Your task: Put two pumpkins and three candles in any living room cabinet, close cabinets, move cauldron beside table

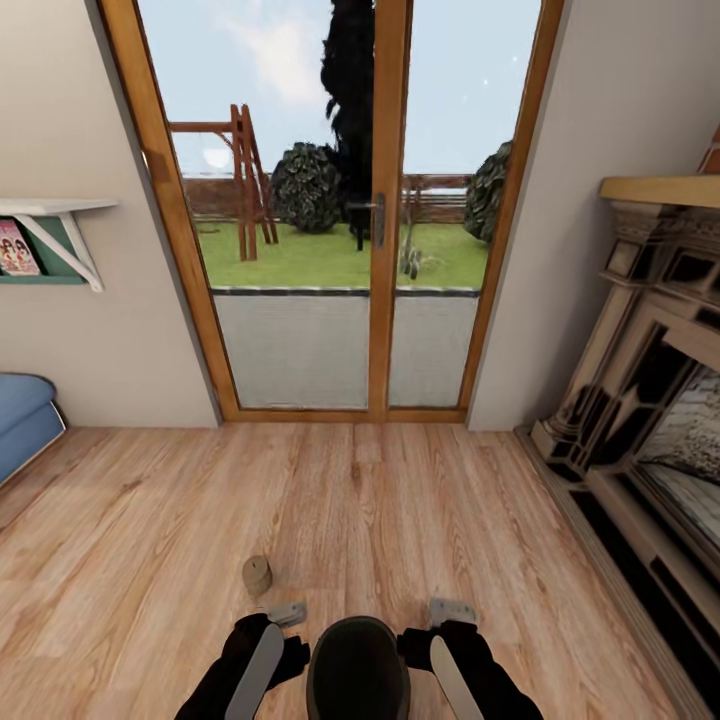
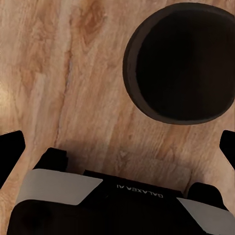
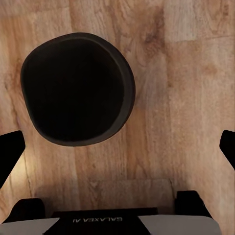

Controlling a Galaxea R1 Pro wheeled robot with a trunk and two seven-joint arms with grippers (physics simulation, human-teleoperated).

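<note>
Candle (image 1: 257,575) apparently upright (axis vertical) on floor (image 1: 400,500).

Light wood plank floor (image 1: 400,520) with visible grain and a faint sheen. Matt beige candle (image 1: 257,574). Warm wood-framed glass doors (image 1: 388,200). Smooth matt black cauldron (image 2: 181,61). Blue cloth sofa (image 1: 22,415).

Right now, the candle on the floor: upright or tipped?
Upright. In the head view the candle stands on end on the wood floor, flat top facing up, just ahead of the left gripper.
</note>
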